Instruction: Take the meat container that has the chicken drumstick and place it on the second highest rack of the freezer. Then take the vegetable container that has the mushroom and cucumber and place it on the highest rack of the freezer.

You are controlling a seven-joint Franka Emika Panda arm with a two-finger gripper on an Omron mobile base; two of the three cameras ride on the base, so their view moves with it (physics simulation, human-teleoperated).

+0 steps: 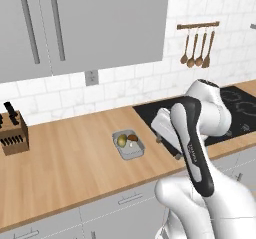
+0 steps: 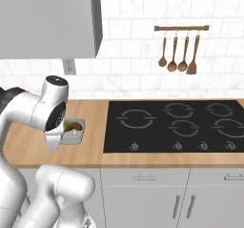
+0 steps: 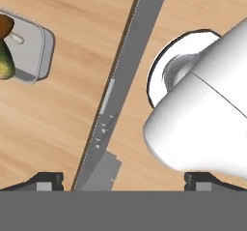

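While the vegetable container (image 1: 129, 144) with cucumber (image 1: 121, 141) and mushroom (image 1: 132, 137) sits on the wooden counter (image 1: 65, 153) left of the cooktop (image 2: 176, 124), the gripper (image 3: 123, 179) hangs above the counter edge, jaws wide apart, holding nothing. Vegetable leg looks not yet started: tray unlifted. Cannot judge the meat container step from these views.

The wooden counter (image 1: 75, 153) carries a grey vegetable container (image 1: 129, 145), a knife block (image 1: 13, 133) and a black cooktop (image 2: 176, 124).
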